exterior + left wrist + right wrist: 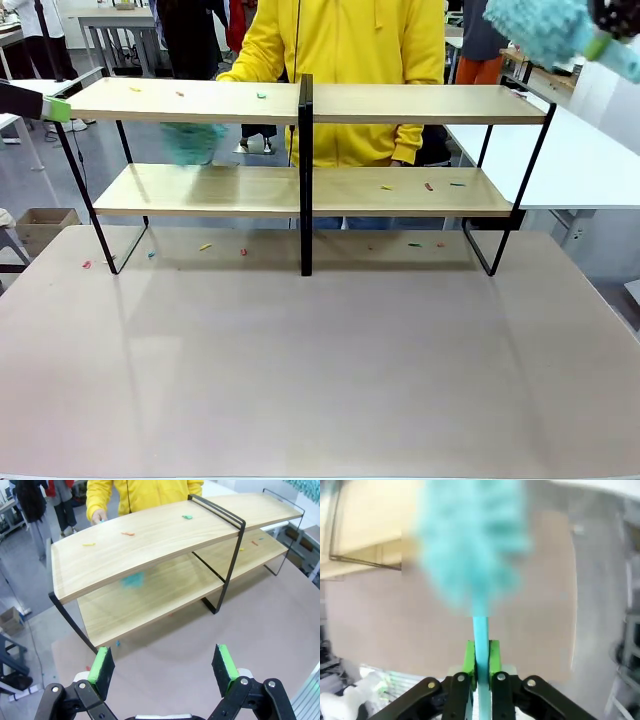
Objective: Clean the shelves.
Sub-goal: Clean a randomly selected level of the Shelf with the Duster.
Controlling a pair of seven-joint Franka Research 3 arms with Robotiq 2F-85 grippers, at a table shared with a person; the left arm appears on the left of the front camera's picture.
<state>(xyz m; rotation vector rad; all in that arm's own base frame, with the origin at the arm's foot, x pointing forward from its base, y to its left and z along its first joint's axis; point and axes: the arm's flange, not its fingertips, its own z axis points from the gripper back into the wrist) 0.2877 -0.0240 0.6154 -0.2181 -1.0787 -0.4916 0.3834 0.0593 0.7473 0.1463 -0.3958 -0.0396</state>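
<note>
Blurred duster [470,555], handle end hidden between right fingers [469,656].

Blurred, cropped, too small to read.
Smeared by motion into teal haze: duster [472,545] in the right wrist view, shelves [365,520] soft beside it. Cropped by front-view edges: right gripper [605,35] at the top corner, left gripper [50,108] down to a green pad. Too small to identify: coloured bits [428,186] on the boards.
</note>
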